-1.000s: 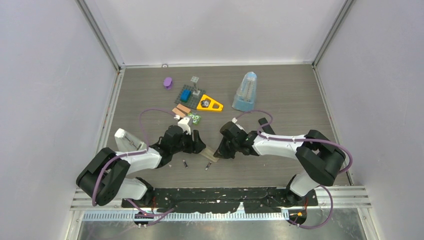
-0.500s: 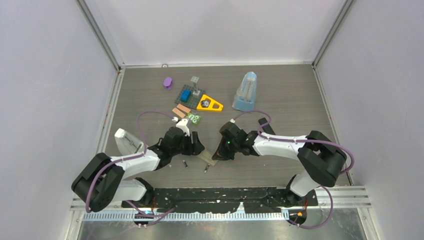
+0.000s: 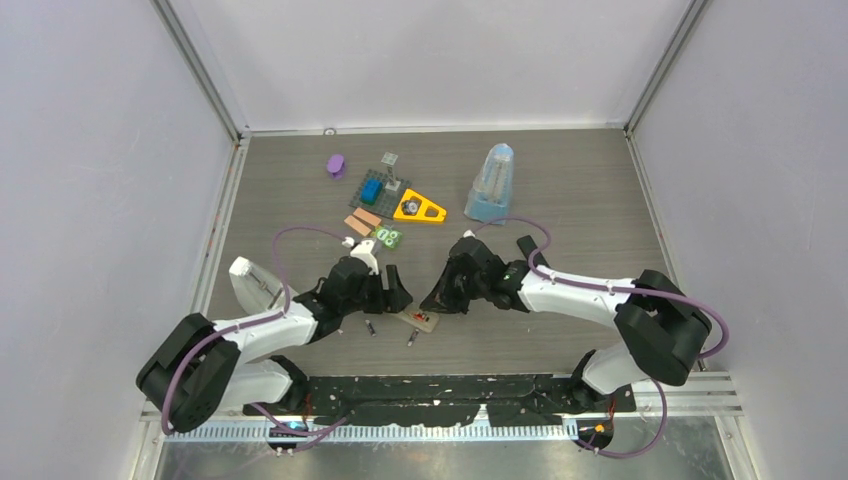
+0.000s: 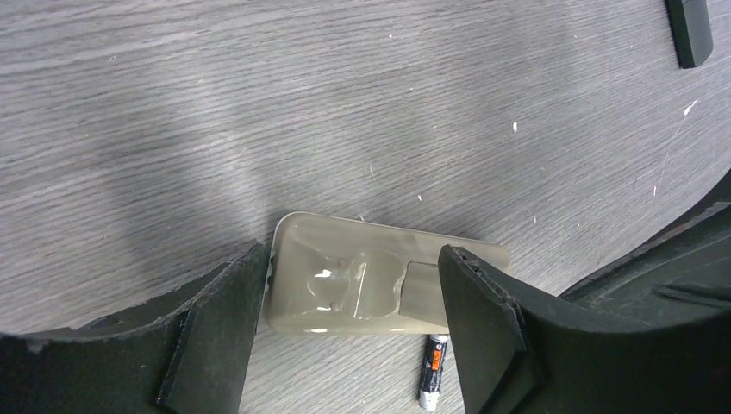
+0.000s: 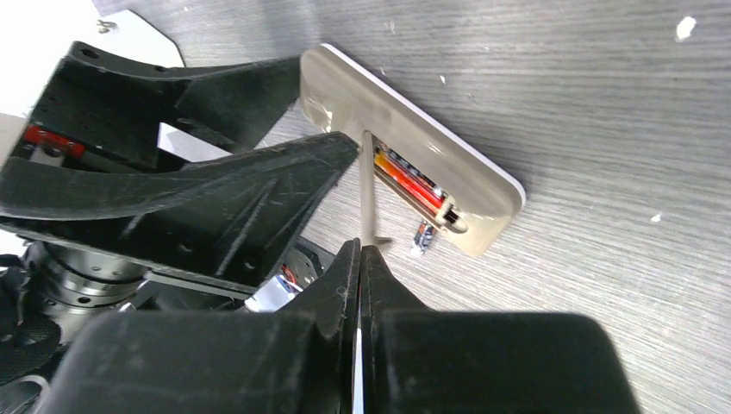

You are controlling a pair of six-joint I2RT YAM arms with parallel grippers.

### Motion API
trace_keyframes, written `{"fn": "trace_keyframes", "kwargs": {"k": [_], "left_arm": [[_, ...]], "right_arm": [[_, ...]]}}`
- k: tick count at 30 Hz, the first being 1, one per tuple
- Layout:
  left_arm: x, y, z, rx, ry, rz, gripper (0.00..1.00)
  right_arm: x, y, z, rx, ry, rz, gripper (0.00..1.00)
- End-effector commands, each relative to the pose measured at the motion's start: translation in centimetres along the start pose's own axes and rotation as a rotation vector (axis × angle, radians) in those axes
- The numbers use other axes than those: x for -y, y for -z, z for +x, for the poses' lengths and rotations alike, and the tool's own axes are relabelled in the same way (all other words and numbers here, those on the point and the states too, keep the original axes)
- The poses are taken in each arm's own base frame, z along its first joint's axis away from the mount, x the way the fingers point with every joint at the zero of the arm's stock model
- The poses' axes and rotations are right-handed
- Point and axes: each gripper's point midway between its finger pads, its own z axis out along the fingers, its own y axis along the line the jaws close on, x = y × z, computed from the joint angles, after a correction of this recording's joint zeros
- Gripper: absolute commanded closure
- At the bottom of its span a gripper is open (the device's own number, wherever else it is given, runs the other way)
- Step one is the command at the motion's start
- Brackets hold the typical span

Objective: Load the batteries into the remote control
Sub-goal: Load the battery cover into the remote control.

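Lying back-up on the counter point(image 3: 600, 200), near its front edge, the remote control point(image 4: 345, 285) shows betw. the fingers point(image 4: 215, 328) of the left end effector point(image 4: 349, 254), which are spread apart. Right end effector point(image 5: 359, 254) has its fingers pressed together, tip just beside the remote's open bay. A thin beige flap point(image 5: 369, 190) stands up from the bay to that tip; can't tell if it's pinched. Red-orange batteries point(image 5: 412, 179) sit in the bay. A loose battery point(image 4: 434, 373) lies just beside the remote, another battery point(image 3: 370, 327) farther left. Black strip point(image 4: 690, 30) lies well apart.
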Motion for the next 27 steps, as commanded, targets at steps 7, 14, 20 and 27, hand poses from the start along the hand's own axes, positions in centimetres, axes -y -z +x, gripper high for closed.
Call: {"fn": "trace_keyframes", "kwargs": {"k": [7, 14, 20, 27], "left_arm": [[-1.9, 1.2, 2.1, -0.092, 0.050, -0.117, 0.25], [-1.9, 1.3, 2.4, -0.107, 0.020, -0.104, 0.28], [-1.8, 1.1, 3.2, -0.136, 0.002, -0.079, 0.30], [-1.3, 0.7, 3.6, -0.164, 0.006, -0.049, 0.31]], "right_arm": [[0.8, -0.8, 1.4, -0.067, -0.067, -0.054, 0.95], [0.7, -0.9, 1.1, -0.057, -0.031, -0.051, 0.95], [2.1, -1.1, 0.9, -0.049, 0.012, 0.044, 0.88], [2.6, -2.0, 0.8, -0.040, 0.031, 0.080, 0.80]]}}
